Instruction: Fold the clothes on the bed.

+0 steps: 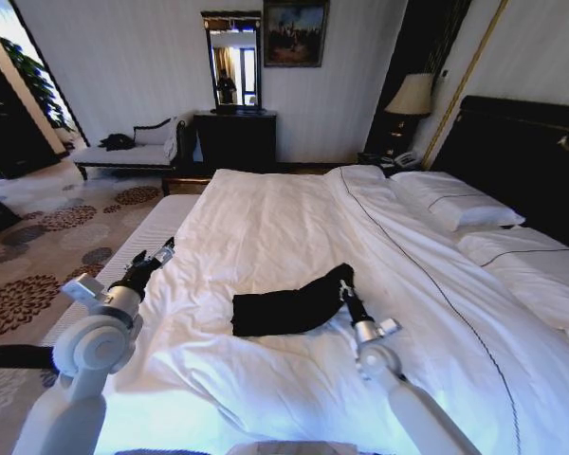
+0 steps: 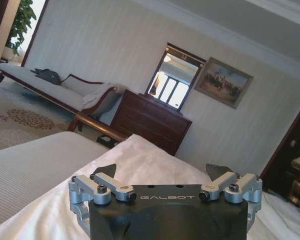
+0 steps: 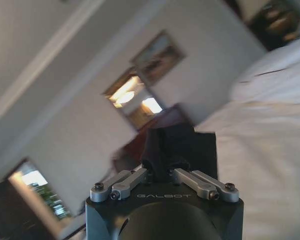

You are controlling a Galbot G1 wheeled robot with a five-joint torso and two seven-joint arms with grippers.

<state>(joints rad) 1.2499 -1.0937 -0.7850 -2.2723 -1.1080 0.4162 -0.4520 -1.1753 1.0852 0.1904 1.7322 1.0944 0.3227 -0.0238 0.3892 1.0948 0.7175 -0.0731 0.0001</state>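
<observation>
The clothes are one black T-shirt (image 1: 284,311), lying bunched in a long strip on the white duvet of the bed (image 1: 294,218). My right gripper (image 1: 344,284) is at the strip's right end and lifts that end a little off the duvet. In the right wrist view the right gripper (image 3: 160,162) is shut on a fold of the black T-shirt (image 3: 177,145). My left gripper (image 1: 161,253) hovers at the bed's left edge, well left of the shirt. There the left gripper (image 2: 162,170) is open over the white duvet (image 2: 140,160), with nothing between its fingers.
White pillows (image 1: 455,201) and a dark headboard (image 1: 526,156) lie to the right. A grey striped surface (image 1: 142,237) borders the bed's left side, with patterned carpet (image 1: 47,246) beyond. A chaise (image 1: 133,152), dark dresser (image 1: 235,140) and lamp (image 1: 412,95) stand along the far wall.
</observation>
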